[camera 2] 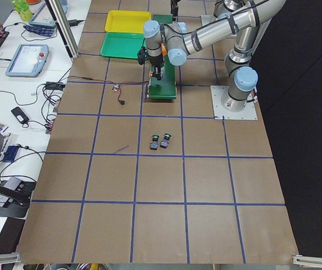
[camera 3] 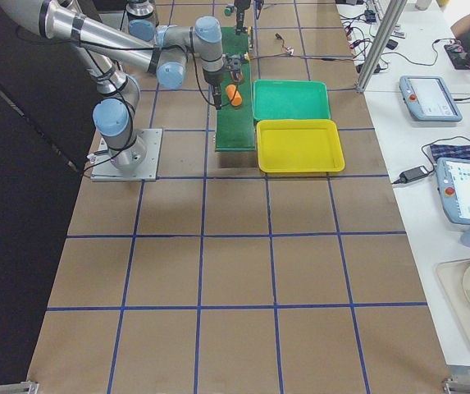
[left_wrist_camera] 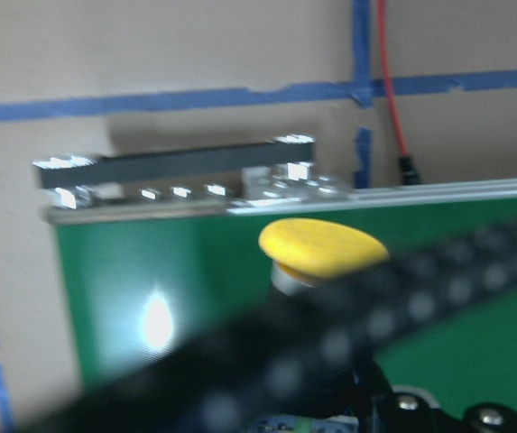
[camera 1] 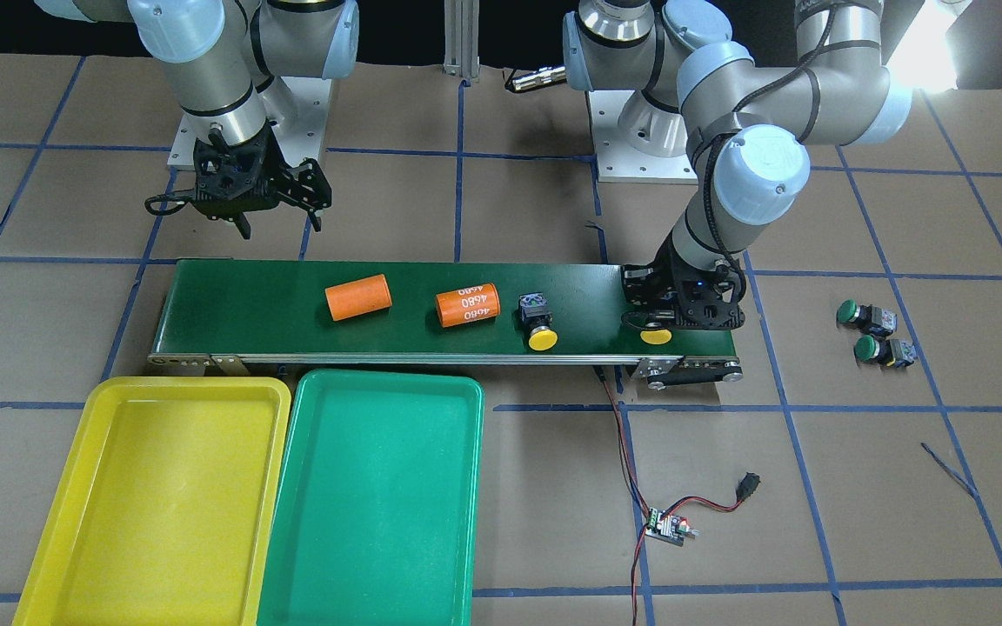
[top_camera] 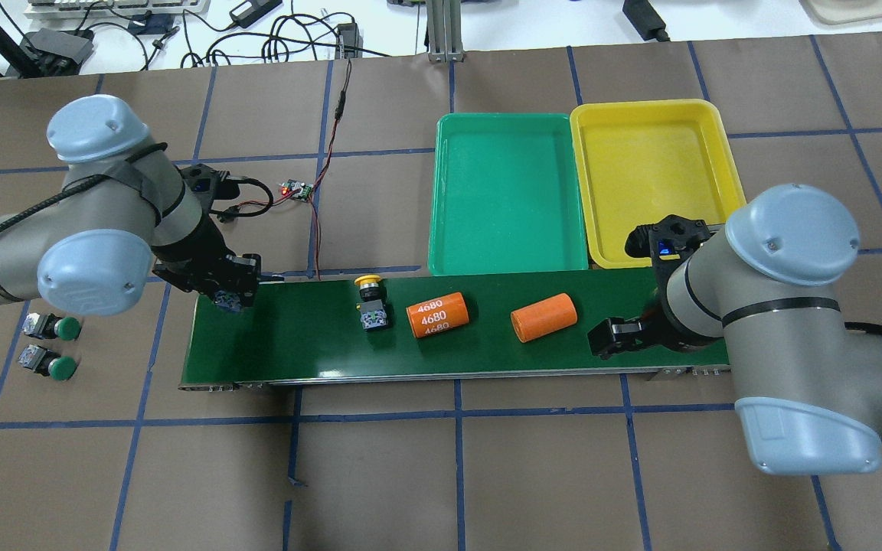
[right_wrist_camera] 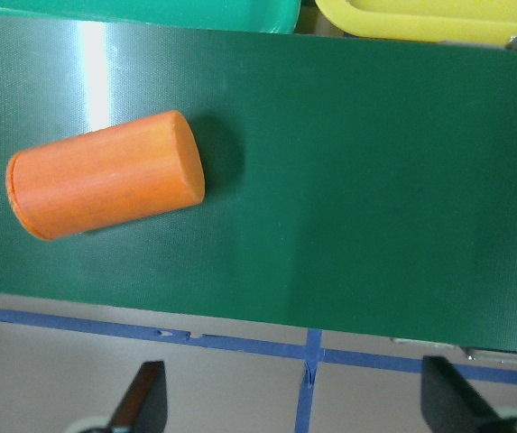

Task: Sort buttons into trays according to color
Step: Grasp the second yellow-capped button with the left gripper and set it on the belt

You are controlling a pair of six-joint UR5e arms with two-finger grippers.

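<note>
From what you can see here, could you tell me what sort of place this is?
Likely a robotics lab: two arms at a tape-gridded table, a small conveyor, and teach pendants on a side bench.

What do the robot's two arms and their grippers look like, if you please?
The left arm and right arm are silver-grey tubes with pale blue rounded joint caps. A black braided cable, strapped on with black bands, runs along the left arm. The left gripper and right gripper are black and open-framed; the right one shows two slim fingers.
</note>
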